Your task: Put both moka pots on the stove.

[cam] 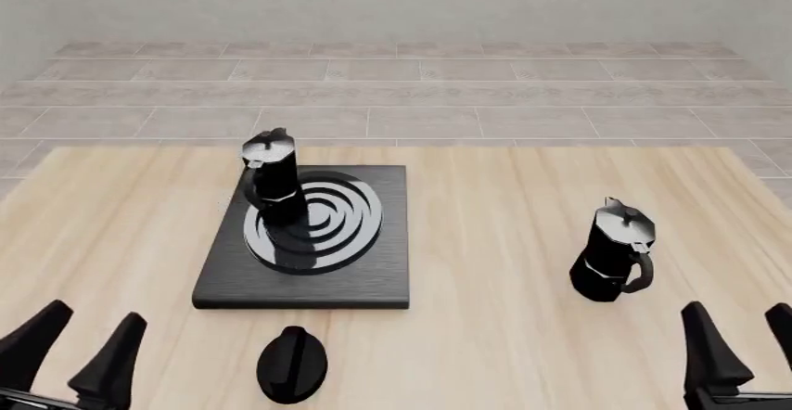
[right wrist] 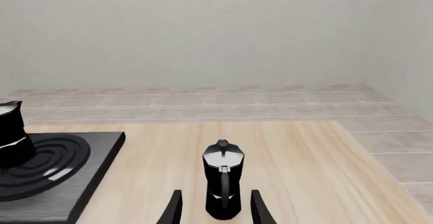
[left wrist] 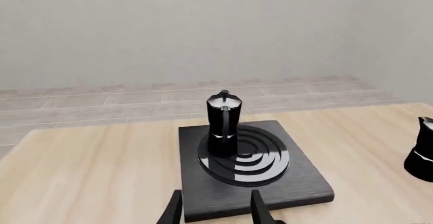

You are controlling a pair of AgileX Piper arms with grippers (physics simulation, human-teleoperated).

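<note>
Front view, one small black faceted moka pot (cam: 271, 185) stood on the flat black square stove (cam: 371, 271), its twin (cam: 613, 262) on the light wooden table (cam: 495, 206) right, left gripper (cam: 77, 343) and right gripper (cam: 740, 340) near, both spread, empty.

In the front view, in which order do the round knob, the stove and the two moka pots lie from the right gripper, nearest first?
From the right gripper:
1. Moka pot on the table, just ahead of it, on the right side.
2. Round black knob, at the near edge, left of centre.
3. Stove, ahead of the knob.
4. Moka pot on the stove, on the burner's far left side.
</note>
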